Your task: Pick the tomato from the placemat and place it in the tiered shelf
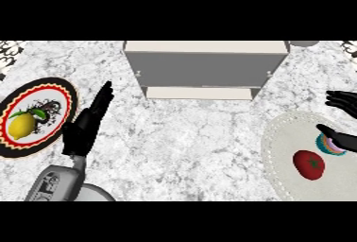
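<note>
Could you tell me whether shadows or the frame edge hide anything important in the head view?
In the head view, lighting is even and casts no strong shadows; the tomato on the placemat shows fully; the right hand is cut by the right edge; the tiered shelf's interior looks flat grey.

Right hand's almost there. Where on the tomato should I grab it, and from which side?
Probably take the tomato across its round middle, from above and the right. It lies clear on the placemat, stem side up, and the open right hand hovers just up and right of it. The small striped thing sits close by.
</note>
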Robot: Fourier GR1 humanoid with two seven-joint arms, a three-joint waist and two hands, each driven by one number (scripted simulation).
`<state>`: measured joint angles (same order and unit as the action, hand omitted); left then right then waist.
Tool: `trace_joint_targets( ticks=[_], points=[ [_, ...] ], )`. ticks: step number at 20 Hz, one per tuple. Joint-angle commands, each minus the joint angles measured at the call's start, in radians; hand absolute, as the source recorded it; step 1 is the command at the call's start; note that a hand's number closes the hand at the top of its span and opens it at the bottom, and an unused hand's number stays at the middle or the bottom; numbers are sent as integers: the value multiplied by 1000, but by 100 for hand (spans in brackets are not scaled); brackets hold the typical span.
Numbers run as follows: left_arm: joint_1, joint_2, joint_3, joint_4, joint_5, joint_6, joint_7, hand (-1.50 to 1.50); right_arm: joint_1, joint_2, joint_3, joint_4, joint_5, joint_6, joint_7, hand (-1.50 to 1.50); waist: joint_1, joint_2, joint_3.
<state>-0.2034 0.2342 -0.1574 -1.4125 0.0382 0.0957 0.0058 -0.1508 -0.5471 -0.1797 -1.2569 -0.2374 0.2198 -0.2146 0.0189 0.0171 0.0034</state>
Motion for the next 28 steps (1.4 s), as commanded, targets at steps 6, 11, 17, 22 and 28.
trace_joint_targets(
  ticks=[6,11,17,22,28],
  points=[
    [13,-31,-29,-1,-42,14,-5,0,-141,-65,-158,479,-91,264,-358,-150,3,-10,0],
    [-11,-36,-3,25,-30,11,-5,0,-144,-202,-24,425,58,428,-349,-150,-7,-13,-3],
    [36,-73,-33,-15,-78,54,-2,0,-117,-287,28,298,137,454,-329,-150,-19,-18,-3],
    [33,-29,8,14,-47,-2,-18,0,-132,-341,112,94,212,430,-168,-150,-27,-21,-5],
    [38,-62,-20,-35,-77,37,20,0,-102,-440,197,-127,346,447,-73,-150,-32,-25,-5]
  ],
)
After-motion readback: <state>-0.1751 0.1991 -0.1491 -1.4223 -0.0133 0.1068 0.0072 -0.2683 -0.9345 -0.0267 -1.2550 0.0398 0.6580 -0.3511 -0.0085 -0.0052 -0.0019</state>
